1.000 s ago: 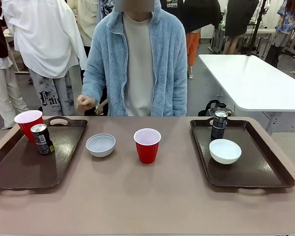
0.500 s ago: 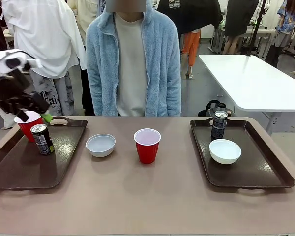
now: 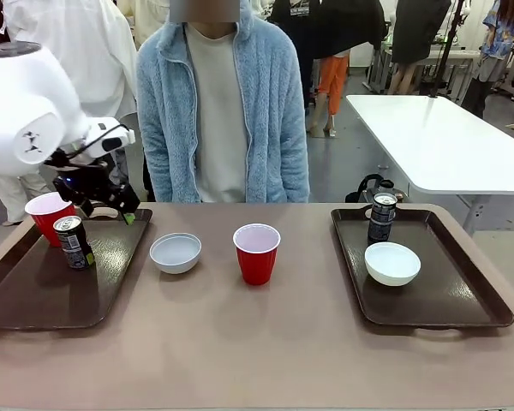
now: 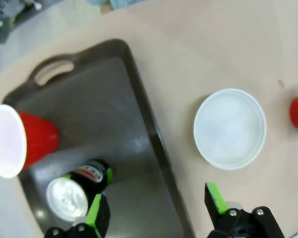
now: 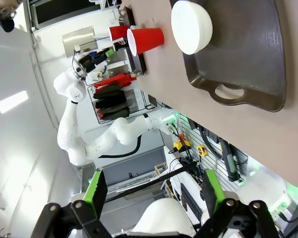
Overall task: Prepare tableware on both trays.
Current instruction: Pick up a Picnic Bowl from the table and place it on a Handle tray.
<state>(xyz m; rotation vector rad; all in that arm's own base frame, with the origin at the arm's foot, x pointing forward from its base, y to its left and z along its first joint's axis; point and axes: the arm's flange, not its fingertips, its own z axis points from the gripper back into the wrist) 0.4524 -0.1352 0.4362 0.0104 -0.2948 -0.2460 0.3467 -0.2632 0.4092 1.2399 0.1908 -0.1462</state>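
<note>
— Jaws first, front view?
— Hard to judge from here on the left gripper (image 3: pixel 120 212): seen side-on at nine o'clock of the frame, hanging above the one o'clock corner of the left tray (image 3: pixel 34 291).
— On that tray?
— Holds the left cup (image 3: pixel 49 214) at its far end, with the left can (image 3: pixel 73 242) just beside, at five o'clock of the cup. Off the tray, on the table (image 3: pixel 240 342): loose bowl (image 3: pixel 175 253) at three o'clock of that can, then middle cup (image 3: pixel 256 253) at three o'clock of the bowl, apart from it. Over at three o'clock of the frame, right tray (image 3: pixel 445 300) with right can (image 3: pixel 381 217) upright at its far end and right bowl (image 3: pixel 391 263) near, at six o'clock of the can. At twelve, behind the table, a person (image 3: pixel 223 111) in pale blue fleece.
— Left wrist view?
— Spread wide, gripping nothing; green fingertips (image 4: pixel 97 215) at seven and five o'clock. Beyond them, left tray's long rim; left cup at nine, left can's top at seven, both inside the tray. Loose bowl at three, on bare table just beside the rim.
— Right wrist view?
— Right gripper (image 5: pixel 154 188) spread wide too, empty. At one o'clock, right tray with right bowl inside; middle cup at twelve, outside the tray.
</note>
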